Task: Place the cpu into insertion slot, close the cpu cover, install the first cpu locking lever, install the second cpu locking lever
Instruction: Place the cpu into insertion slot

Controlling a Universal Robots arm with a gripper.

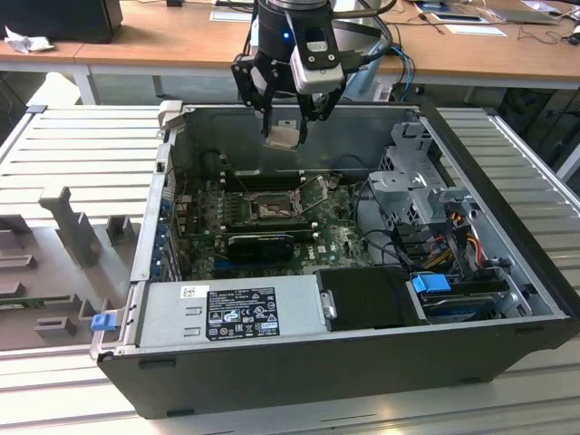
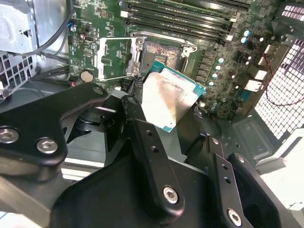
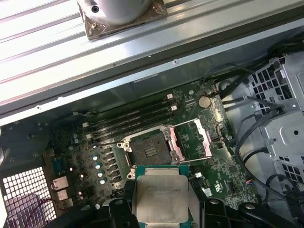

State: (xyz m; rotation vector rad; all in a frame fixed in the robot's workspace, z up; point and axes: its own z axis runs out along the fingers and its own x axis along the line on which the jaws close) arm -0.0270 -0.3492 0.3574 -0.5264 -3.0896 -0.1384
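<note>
**STEP ONE IN HAND: CPU HELD ABOVE THE SOCKET, NOT YET SEATED**

Judged as the first of the four steps: bringing the cpu (image 1: 283,136) to the insertion slot (image 1: 270,211).

Present state:
- Gripper (image 1: 284,125) clamped on two opposite edges of the chip, metal top uppermost.
- Chip hanging above the open computer case (image 1: 362,362), well clear of the green board (image 3: 228,166), toward the far wall in the exterior view.
- Not yet over the socket: offset from the slot in the first wrist view, with board showing between.
- Socket uncovered, contact field exposed.
- Cpu cover (image 3: 175,142) standing open, just beside the slot.
- Lever positions too thin to tell with certainty.

Requirements for placement, by judgement:
- Centre the chip over the black frame before any descent.
- Set the chip edges square to the frame, level rather than tilted.
- Lower flat and without force, since the contact field is probably delicate.
- Keep clear of the open cover and the memory slots (image 3: 133,118) on the way down.
</note>
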